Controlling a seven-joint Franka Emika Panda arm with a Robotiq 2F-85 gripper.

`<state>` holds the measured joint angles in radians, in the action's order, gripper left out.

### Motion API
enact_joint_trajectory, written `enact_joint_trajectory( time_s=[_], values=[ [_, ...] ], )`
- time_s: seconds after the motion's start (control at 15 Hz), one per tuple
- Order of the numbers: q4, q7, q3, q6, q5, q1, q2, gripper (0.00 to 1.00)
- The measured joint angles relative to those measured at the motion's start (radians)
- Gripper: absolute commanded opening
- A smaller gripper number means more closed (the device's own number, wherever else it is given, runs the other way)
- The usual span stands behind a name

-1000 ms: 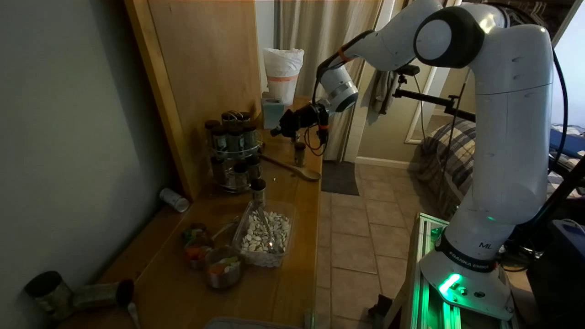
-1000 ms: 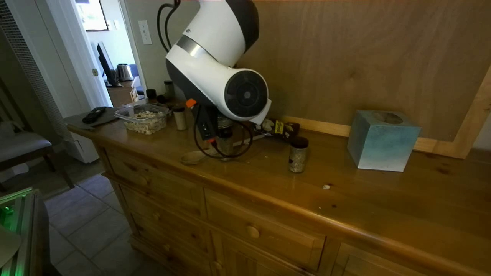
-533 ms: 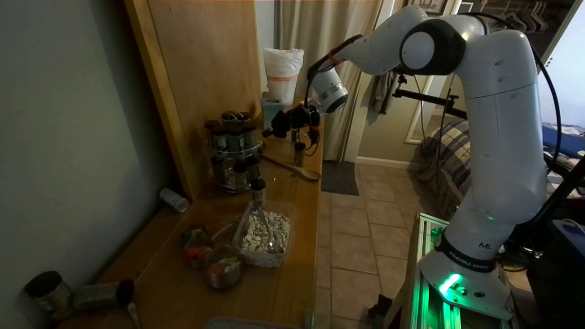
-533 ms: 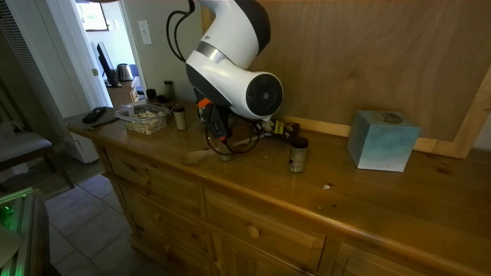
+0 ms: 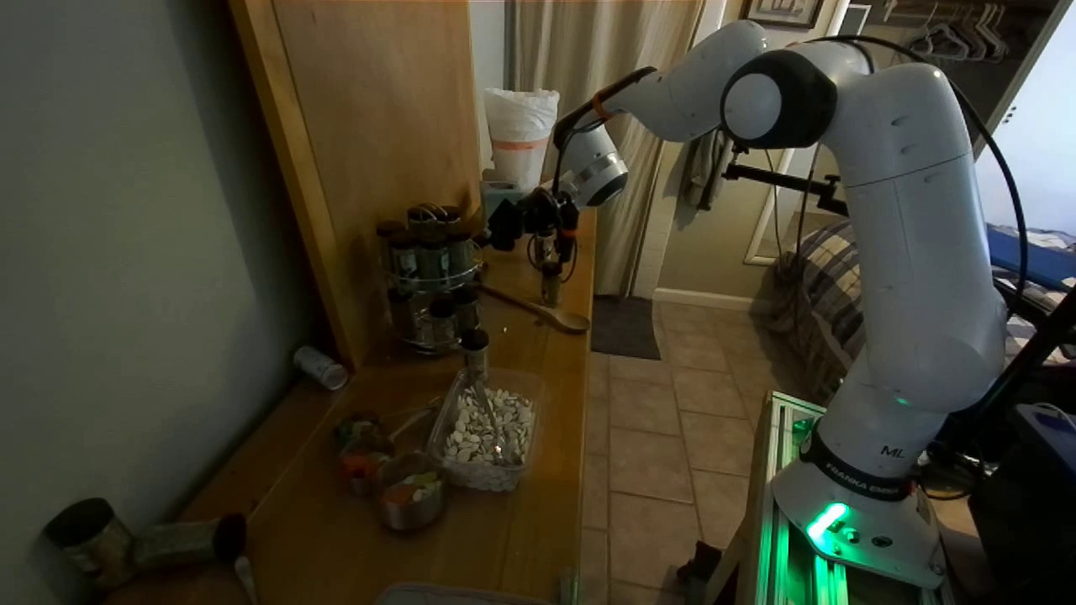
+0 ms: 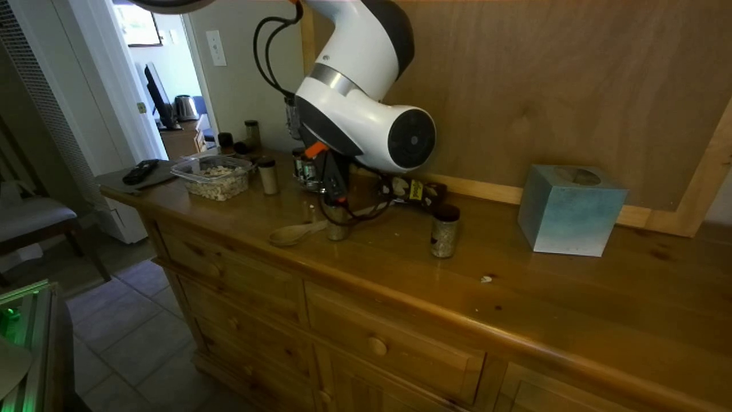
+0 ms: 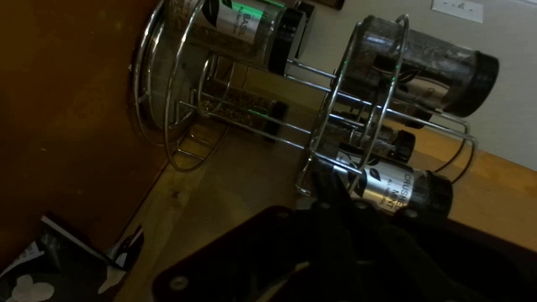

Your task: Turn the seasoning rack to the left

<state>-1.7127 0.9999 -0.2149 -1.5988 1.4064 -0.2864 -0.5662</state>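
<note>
The seasoning rack (image 5: 430, 269) is a two-tier round wire rack holding several black-capped jars. It stands on the wooden dresser against the wood panel. In an exterior view only a small part of the rack (image 6: 306, 171) shows behind the arm. In the wrist view the rack (image 7: 251, 128) appears sideways, with a crushed mint jar (image 7: 388, 186) in its upper tier. My gripper (image 7: 328, 180) has its fingers together, with its tips at the base of that jar by the upper ring. Contact is unclear. In an exterior view the gripper (image 5: 482, 240) reaches the rack's right side.
A wooden spoon (image 5: 538, 311) and a loose jar (image 5: 551, 286) are near the rack. A seed container (image 5: 492, 428) and a metal cup (image 5: 410, 496) stand in front. A black packet (image 6: 412, 191), another jar (image 6: 445, 232) and a blue box (image 6: 572, 212) are on the dresser.
In an exterior view my gripper has moved left, a little closer to the rack's upper tier. The rack and jars look the same.
</note>
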Motion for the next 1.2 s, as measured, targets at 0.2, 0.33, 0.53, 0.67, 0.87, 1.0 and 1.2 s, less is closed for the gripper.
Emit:
enact_joint_trajectory(
  time_s=[0.2, 0.33, 0.53, 0.67, 0.87, 1.0, 1.2],
  values=[
    [0.025, 0.004, 0.008, 0.02, 0.0, 0.0, -0.021, 0.0],
    [0.04, 0.01, 0.01, 0.033, -0.001, 0.0, -0.032, 0.01],
    [0.052, 0.012, 0.01, 0.037, -0.001, -0.001, -0.04, 0.01],
    [0.059, 0.012, 0.011, 0.044, -0.001, -0.001, -0.045, 0.0],
    [0.07, 0.013, 0.011, 0.068, -0.001, -0.004, -0.053, 0.01],
    [0.072, 0.013, 0.014, 0.09, -0.001, -0.008, -0.056, 0.01],
    [0.073, 0.011, 0.015, 0.119, -0.002, -0.014, -0.059, 0.01]
  ],
)
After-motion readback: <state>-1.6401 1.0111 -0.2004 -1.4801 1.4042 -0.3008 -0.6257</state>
